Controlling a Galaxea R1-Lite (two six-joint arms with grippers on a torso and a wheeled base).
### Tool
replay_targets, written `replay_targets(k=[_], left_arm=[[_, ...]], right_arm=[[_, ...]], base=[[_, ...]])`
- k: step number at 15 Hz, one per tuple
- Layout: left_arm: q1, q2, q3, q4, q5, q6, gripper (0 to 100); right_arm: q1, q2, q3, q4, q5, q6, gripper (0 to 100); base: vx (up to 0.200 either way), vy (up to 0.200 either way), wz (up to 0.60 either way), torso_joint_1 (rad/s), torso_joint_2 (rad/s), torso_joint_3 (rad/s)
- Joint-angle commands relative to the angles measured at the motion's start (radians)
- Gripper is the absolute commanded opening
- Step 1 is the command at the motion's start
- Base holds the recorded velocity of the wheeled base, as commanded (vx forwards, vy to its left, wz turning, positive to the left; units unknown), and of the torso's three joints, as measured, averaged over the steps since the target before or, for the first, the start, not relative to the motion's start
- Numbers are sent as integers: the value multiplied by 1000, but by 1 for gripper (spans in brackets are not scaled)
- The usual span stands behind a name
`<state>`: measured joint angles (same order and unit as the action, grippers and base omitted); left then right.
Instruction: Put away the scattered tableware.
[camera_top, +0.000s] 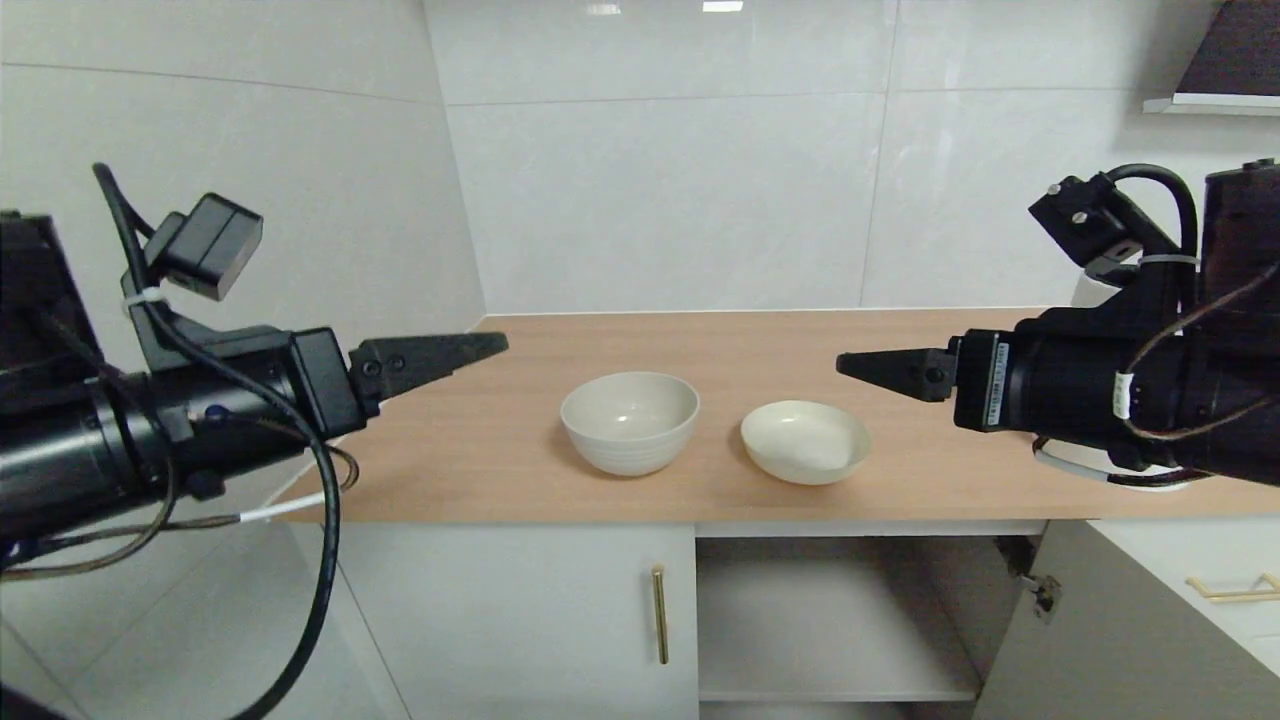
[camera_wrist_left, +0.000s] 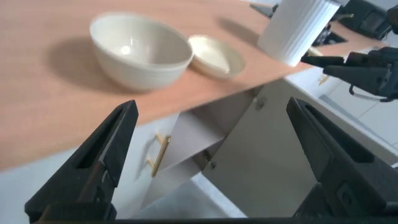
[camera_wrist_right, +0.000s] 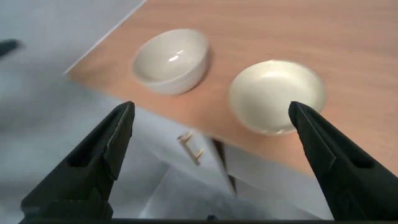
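Closest to us are the two arms, one at each side, with their hands turned inward toward each other. We see the left hand (camera_top: 495, 345) released, its two fingers (camera_wrist_left: 106, 162) standing wide apart and empty. The right hand (camera_top: 848, 366) is likewise released, its fingers (camera_wrist_right: 99, 162) spread and gripping nothing. Both hang clear of the tabletop (camera_top: 480, 450) and touch none of the tableware.

Between them, on the wooden tabletop near its front edge, stand the two pieces. We find the deep bowl (camera_top: 629, 420) on the left, upright and pale cream. The shallow dish (camera_top: 805, 441) sits just beside it on the right, also upright, with a narrow strip of bare wood between the two.

Behind the right arm we see a white ribbed vessel (camera_wrist_left: 295, 28) standing on the tabletop, partly hidden in the head view. Under the tabletop, the cabinet door (camera_top: 520, 620) below the deep bowl is shut, with a gold handle (camera_top: 659, 615) upright near its edge. Next to it, below the shallow dish, the compartment stands open: its open door (camera_top: 1100, 640) swings outward to the right, and a white shelf (camera_top: 830, 640) shows inside. White tiled wall (camera_top: 660, 200) rises behind.
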<state>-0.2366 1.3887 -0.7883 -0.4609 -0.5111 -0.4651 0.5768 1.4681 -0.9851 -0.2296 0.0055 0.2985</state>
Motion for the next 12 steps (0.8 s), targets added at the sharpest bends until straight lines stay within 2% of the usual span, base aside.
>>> replay_targets(k=[1,3,4,5,7,9,11,12], left_arm=[[17,101,-200,131,0,-40,100],[39,118,-361,410,2,-35,100],[45,147,-430,551,3,-20,100],[45,154,-450,619,5,-7,100],[40,188,-476,668,51,-7,100],[8,317,-508,660,287,-17,100],[-44,392,-514,636,391,-27,100],[-70,417,-514,620,410,-41,100]], right_arm=[[-17,72,-61,21,-10,1,100],[-17,109,-167,180,-52,25,100],[-18,141,-216,228,-55,90,100],[-32,178,-248,239,-58,126,100],[-71,247,-294,269,-82,136,100],[-100,327,-349,294,-150,169,100],[-112,357,-360,294,-187,174,100],[-114,373,-360,292,-205,174,100]], base=[[0,0,0,0,0,0],[0,0,0,0,0,0],[0,0,0,0,0,0],[0,0,0,0,0,0],[0,0,0,0,0,0],[0,0,0,0,0,0],[0,0,0,0,0,0],[0,0,0,0,0,0]])
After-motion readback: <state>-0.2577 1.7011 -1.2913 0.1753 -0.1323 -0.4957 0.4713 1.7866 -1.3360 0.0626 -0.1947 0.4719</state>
